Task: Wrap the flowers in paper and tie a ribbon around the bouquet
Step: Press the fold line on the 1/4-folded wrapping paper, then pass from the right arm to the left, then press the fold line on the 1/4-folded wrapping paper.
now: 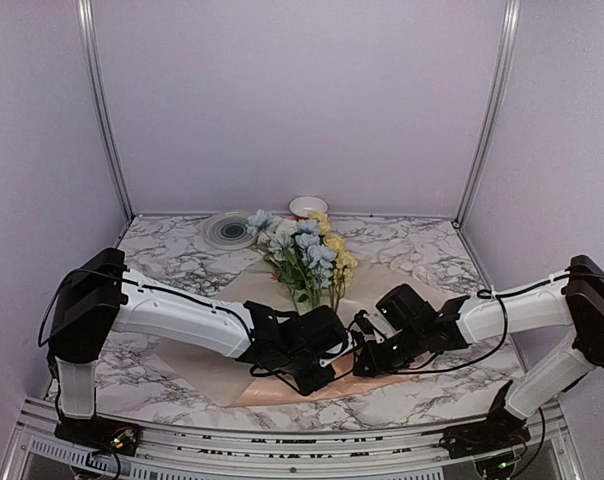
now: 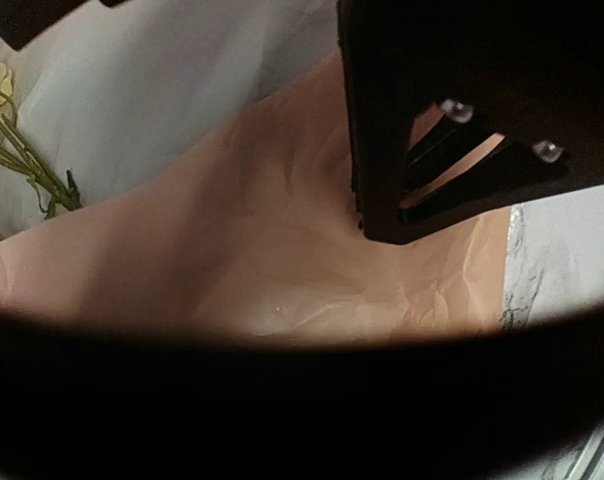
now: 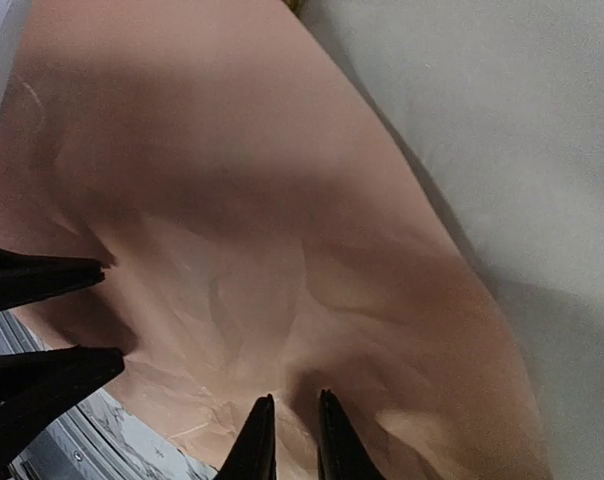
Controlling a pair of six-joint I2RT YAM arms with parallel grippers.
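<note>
With the right tool (image 3: 294, 398) pinching the paper (image 3: 282, 200) and left tool (image 3: 112, 310) spread, fold slowly over the flowers (image 1: 307, 250).

- In the top view, the fingertips of the left claw (image 1: 319, 378) and the right claw (image 1: 367, 364) lie under their own black housings. Both claws are part open.
- The lower stems of the flowers (image 1: 307, 255) are hidden behind the left claw.
- Both arms cover the middle of the paper (image 1: 217, 375).
- A blurred dark band (image 2: 302, 410) blocks the near part of the left wrist view, and the left edge crops the flowers.
- The dark fingertips show above the bottom edge of the right wrist view. Whether they pinch the paper is unclear.
</note>
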